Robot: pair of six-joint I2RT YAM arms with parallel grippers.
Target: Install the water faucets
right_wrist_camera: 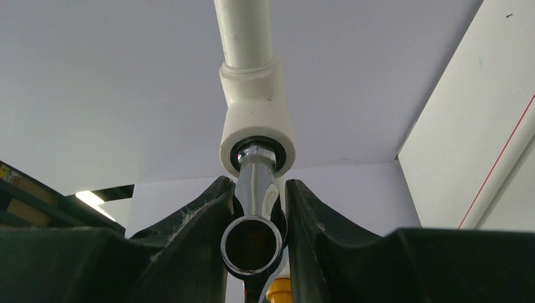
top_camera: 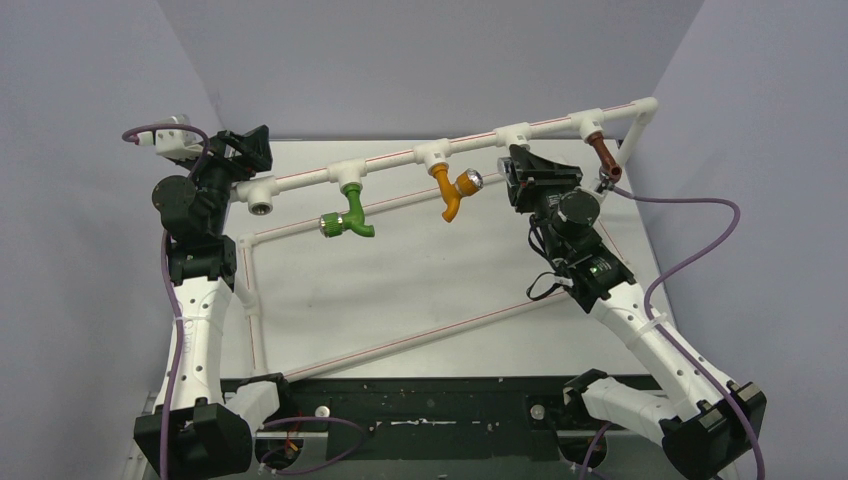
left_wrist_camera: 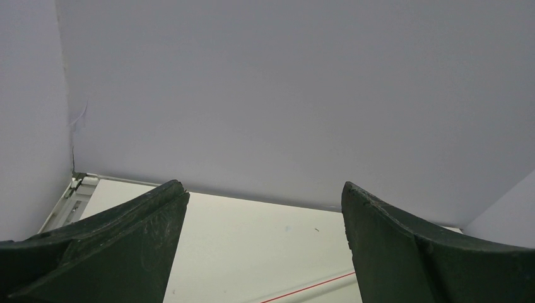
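Right gripper (right_wrist_camera: 258, 189) pinched the chrome faucet (right_wrist_camera: 255, 170), whose inlet end sat in the mouth of the white pipe fitting (right_wrist_camera: 257, 126). I judged it must be kept square while turning, or threads could cross. Left gripper (left_wrist_camera: 264, 189) stood spread, empty.

A robot test cell in a lab: plain pale grey partition walls (top_camera: 430, 60) box in a white tabletop (top_camera: 420, 290) from nine through twelve to three o'clock. A mock-up frame of white plastic pipes (top_camera: 390, 162) stands on it, with a black mounting rail (top_camera: 450, 395) at six.
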